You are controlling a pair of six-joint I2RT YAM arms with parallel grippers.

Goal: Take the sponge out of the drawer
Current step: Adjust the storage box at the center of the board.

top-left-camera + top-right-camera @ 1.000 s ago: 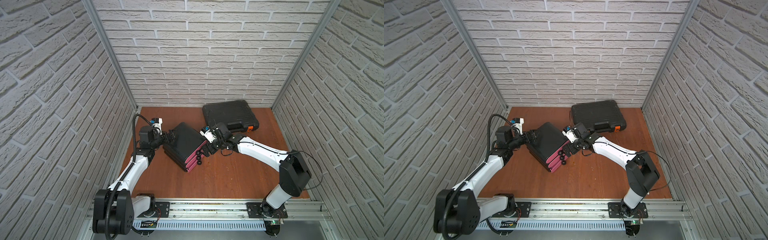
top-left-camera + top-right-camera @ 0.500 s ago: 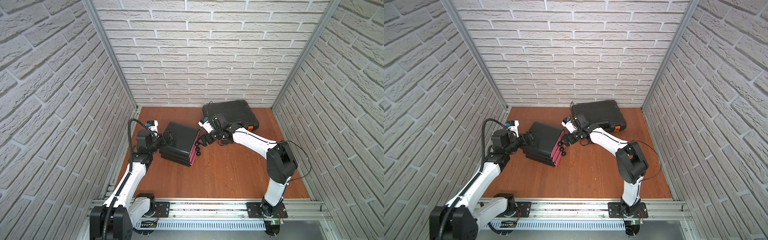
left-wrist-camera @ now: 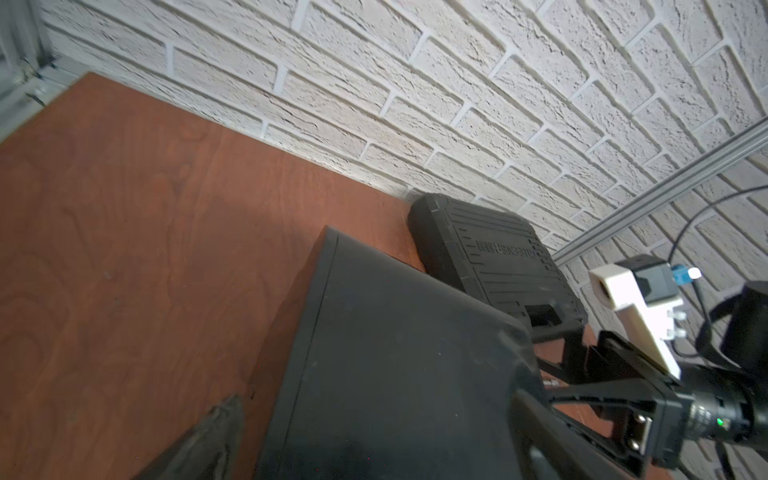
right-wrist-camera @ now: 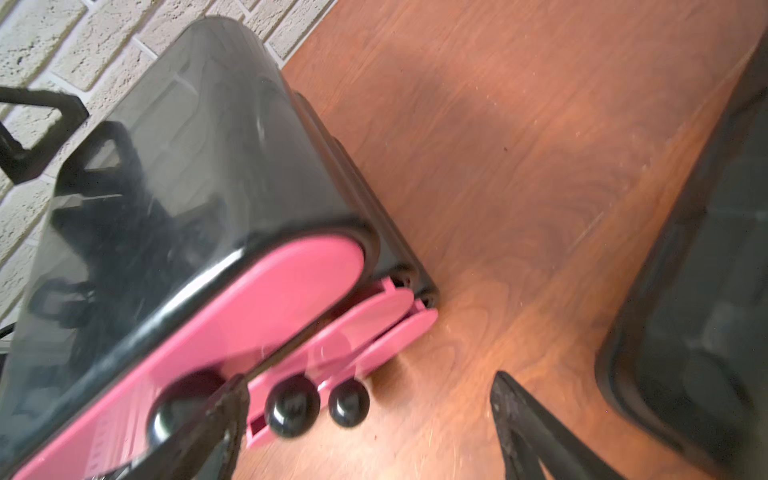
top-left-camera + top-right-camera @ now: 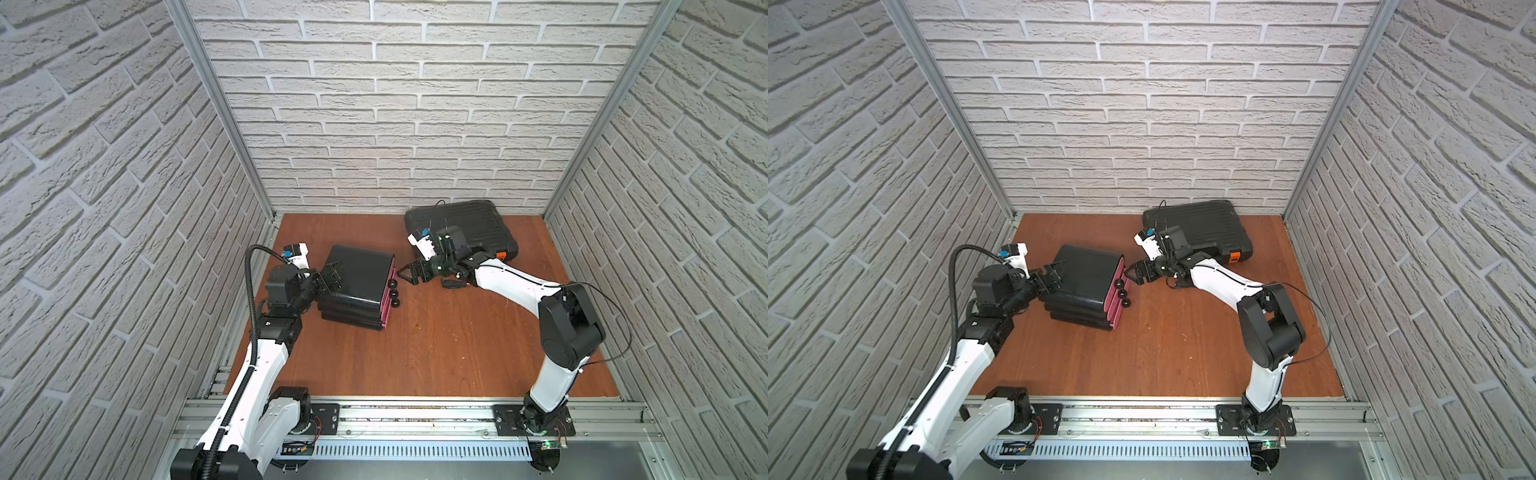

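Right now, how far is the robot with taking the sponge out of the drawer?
Done: little; on the drawer unit the pink drawers look almost shut, no sponge shows. In hand: the left gripper, open, moves above the unit's top near its back edge, and the right gripper, open, nears the top knob. Left: pull a drawer open, find the sponge, lift it out.

Left arm point(image 5: 266, 365), lower left of frame: white shells, black joints, black ribbed conduit point(image 5: 248, 291). Right arm point(image 5: 511, 286), right of centre: same colours, thin black wire point(image 5: 630, 334). Left pincer point(image 5: 337, 277), right pincer point(image 5: 405, 276): black. White camera brackets point(image 5: 420, 246), blue plugs point(image 5: 286, 252). Black bolted base plates point(image 5: 505, 419).
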